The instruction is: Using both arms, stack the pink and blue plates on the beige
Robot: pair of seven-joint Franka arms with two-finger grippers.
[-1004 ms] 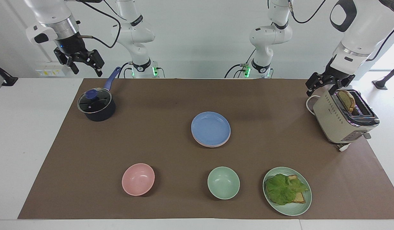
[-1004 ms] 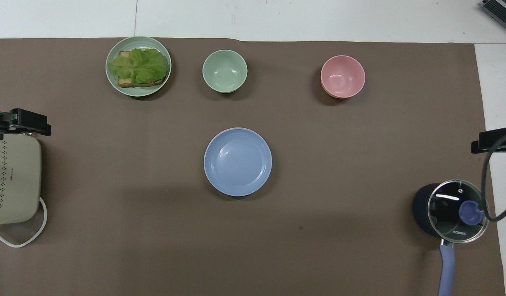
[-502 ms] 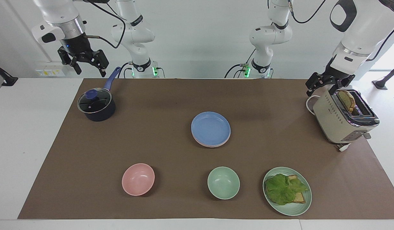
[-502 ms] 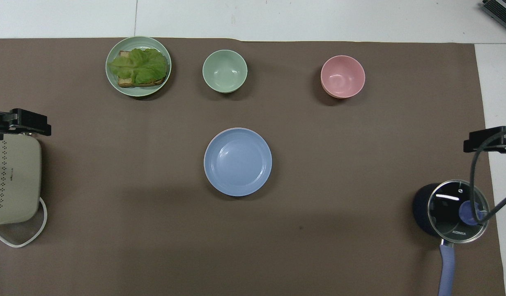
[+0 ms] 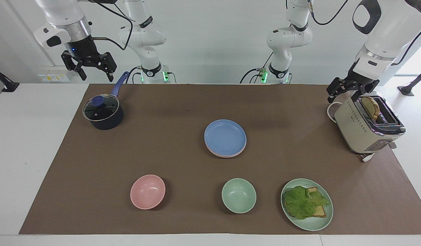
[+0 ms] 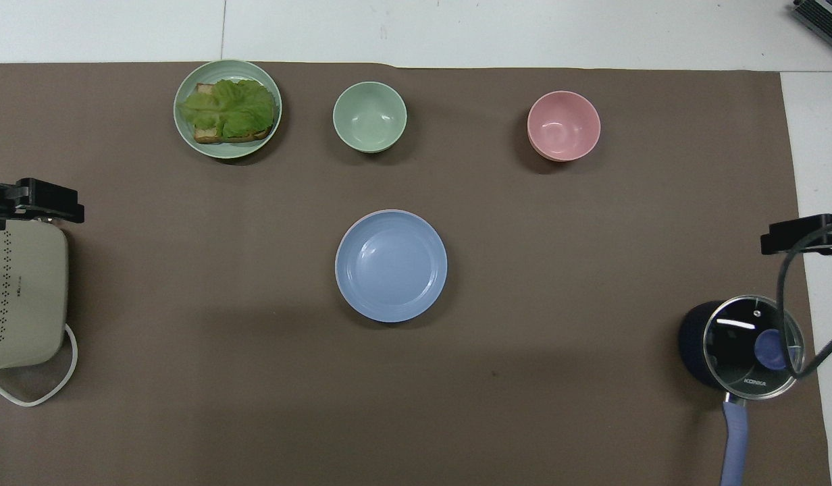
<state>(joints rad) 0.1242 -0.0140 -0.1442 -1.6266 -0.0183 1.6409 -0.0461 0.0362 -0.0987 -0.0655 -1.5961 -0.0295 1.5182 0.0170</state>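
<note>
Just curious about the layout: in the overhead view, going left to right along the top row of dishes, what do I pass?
Green plate with lettuce and bread → green bowl → pink bowl.

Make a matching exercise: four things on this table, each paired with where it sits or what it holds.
Things:
1. blue plate
2. toaster
3. pot
4. green plate

Places or states:
A. bears lettuce and bread
B. top of the plate stack at the middle of the mat
C. at the right arm's end, lid on
D. at the left arm's end, bread in a slot

Pairs: 1-B, 2-D, 3-C, 4-A
</note>
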